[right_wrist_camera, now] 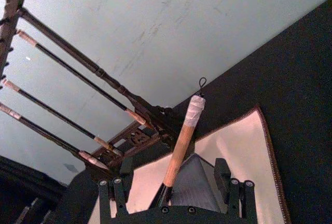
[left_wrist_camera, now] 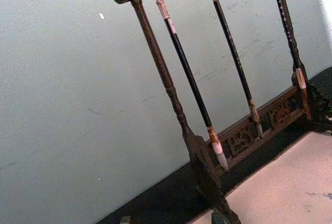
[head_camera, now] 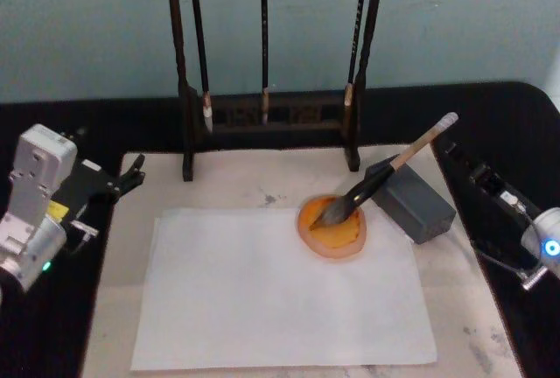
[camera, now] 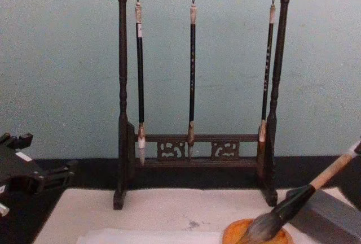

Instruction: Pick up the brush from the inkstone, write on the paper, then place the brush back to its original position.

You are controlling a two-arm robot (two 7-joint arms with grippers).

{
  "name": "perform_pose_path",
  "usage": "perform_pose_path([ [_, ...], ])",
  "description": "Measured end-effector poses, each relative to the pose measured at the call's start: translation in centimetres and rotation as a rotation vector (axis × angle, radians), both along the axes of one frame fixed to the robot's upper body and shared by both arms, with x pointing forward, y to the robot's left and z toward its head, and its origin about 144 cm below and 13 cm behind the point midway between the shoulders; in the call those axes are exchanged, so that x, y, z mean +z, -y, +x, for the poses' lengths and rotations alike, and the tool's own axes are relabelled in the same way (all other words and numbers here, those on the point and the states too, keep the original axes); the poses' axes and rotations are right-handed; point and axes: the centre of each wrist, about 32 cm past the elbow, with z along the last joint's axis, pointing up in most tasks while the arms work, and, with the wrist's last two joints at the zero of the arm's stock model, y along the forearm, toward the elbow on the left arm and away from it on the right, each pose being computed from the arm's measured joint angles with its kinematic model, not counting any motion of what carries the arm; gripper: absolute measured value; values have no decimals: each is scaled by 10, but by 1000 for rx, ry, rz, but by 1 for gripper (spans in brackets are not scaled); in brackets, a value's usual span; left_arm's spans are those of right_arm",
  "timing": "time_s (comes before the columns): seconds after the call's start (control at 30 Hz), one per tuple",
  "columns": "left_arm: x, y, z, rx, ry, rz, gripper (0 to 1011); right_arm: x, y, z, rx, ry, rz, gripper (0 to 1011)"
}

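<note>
The brush lies with its tuft down in the orange inkstone and its handle propped on the grey block. The paper lies flat on the cream mat, and the inkstone sits at its far right corner. Over on the right, the right gripper hangs near the handle's white top, fingers spread wide, gripping nothing. The left gripper sits at the mat's left edge above the dark bench, fingers apart and empty.

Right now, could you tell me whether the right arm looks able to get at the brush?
Probably yes: the right gripper is open and faces the brush, whose tan handle leans up off the grey block toward it, with nothing between them.
</note>
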Motion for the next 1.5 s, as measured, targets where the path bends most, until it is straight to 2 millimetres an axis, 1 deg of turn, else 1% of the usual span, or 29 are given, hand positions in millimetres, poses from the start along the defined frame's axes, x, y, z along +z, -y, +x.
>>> perform_pose_path([
  [0.63,0,0,0,0,0,0,1010,-15,-4,34,10,2,134,1000],
  [0.97,0,0,0,0,0,0,1010,-22,-7,45,5,-2,161,1000],
  [1.5,0,0,0,0,0,0,1010,-26,-15,65,-6,-12,181,1000],
])
